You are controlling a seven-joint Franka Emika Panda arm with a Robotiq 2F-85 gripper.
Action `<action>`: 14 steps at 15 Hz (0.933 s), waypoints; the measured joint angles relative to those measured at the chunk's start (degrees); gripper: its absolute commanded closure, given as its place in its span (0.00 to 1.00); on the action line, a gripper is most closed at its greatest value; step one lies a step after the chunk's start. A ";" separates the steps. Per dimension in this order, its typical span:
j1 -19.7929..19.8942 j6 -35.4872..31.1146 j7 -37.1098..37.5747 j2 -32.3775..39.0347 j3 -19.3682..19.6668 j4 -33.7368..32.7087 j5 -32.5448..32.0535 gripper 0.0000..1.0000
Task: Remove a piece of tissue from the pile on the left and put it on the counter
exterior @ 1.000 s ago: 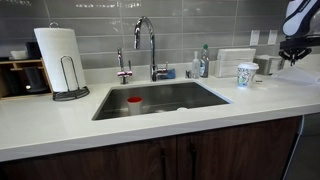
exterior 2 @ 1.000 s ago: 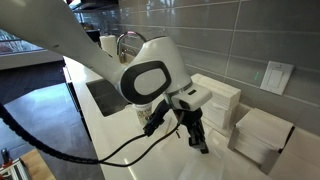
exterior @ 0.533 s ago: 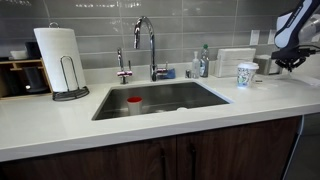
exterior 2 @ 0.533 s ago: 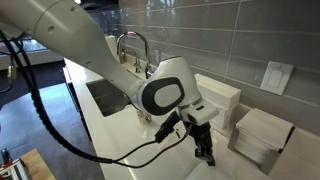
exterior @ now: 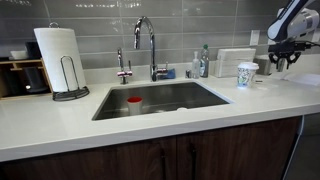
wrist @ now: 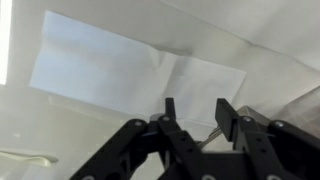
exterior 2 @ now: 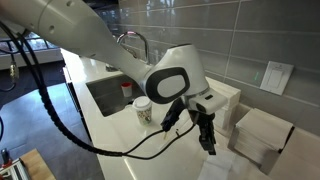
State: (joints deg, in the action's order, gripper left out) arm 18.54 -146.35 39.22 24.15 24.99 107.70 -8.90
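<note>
A long white counter (exterior: pixel 60 115) with an inset steel sink (exterior: pixel 190 95) runs across an exterior view, over dark cabinet doors. The white robot arm (exterior 2: pixel 90 50) reaches over the far end of the counter. A paper-towel roll (exterior: pixel 57 55) stands on a wire stand at the opposite end. The pile (exterior: pixel 233 61) of folded white tissues sits against the tiled wall, just behind a printed paper cup (exterior: pixel 246 74). In the wrist view, the piece of tissue (wrist: pixel 110 70) lies flat on the counter, creased down its middle. The gripper (wrist: pixel 195 108) hangs just above the sheet, fingers parted with a clear gap, holding nothing.
</note>
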 measured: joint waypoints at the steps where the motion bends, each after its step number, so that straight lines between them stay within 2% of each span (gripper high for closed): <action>1: 0.52 1.73 -3.94 -1.67 -0.63 0.00 1.83 0.13; 3: 1.57 5.52 -12.05 -5.53 -2.11 0.22 6.34 0.00; 6: 1.79 9.37 -21.89 -10.73 -4.38 1.23 10.78 0.00; 10: 1.06 11.24 -32.32 -15.36 -8.28 3.61 14.37 0.00; 14: -0.50 17.80 -39.62 -21.59 -9.51 5.07 11.68 0.00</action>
State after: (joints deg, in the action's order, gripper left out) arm 18.04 -128.54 -0.41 2.56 15.48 112.78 2.78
